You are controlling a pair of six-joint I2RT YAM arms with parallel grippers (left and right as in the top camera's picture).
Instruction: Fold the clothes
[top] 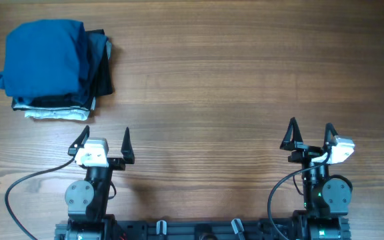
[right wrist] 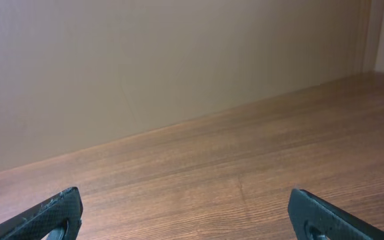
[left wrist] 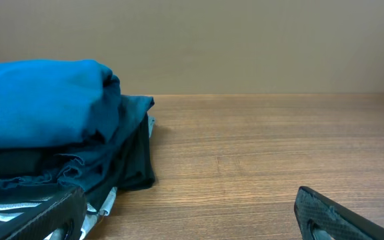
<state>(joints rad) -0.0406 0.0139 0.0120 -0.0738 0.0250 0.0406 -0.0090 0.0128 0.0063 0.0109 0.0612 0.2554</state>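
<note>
- Holding the left claw (top: pixel 105 137) spread wide, pinching nothing, near the front edge of the desk (top: pixel 245 67) on its left side.
- Holding the right claw (top: pixel 310 130) spread just as wide, likewise empty, near the front edge on the right, well apart from the left one.
- Showing only dark fingertips (left wrist: pixel 52 217) at the bottom corners of the right wrist view, with bare wood between them.
- Pointing the right claw over bare wood toward a plain beige wall (right wrist: pixel 145 60).
- Finding the blue T-shirt (top: pixel 45 57) at the far left corner of the desk, well apart from both claws, nearer the left one.
- Lying folded in a rough rectangle on top of a pile, not spread flat.
- Covering folded black and dark navy garments (top: pixel 100 67), these poking out on the right.
- Resting lowest, a folded white-grey garment (top: pixel 55 114), its edge peeking out on the near side.
</note>
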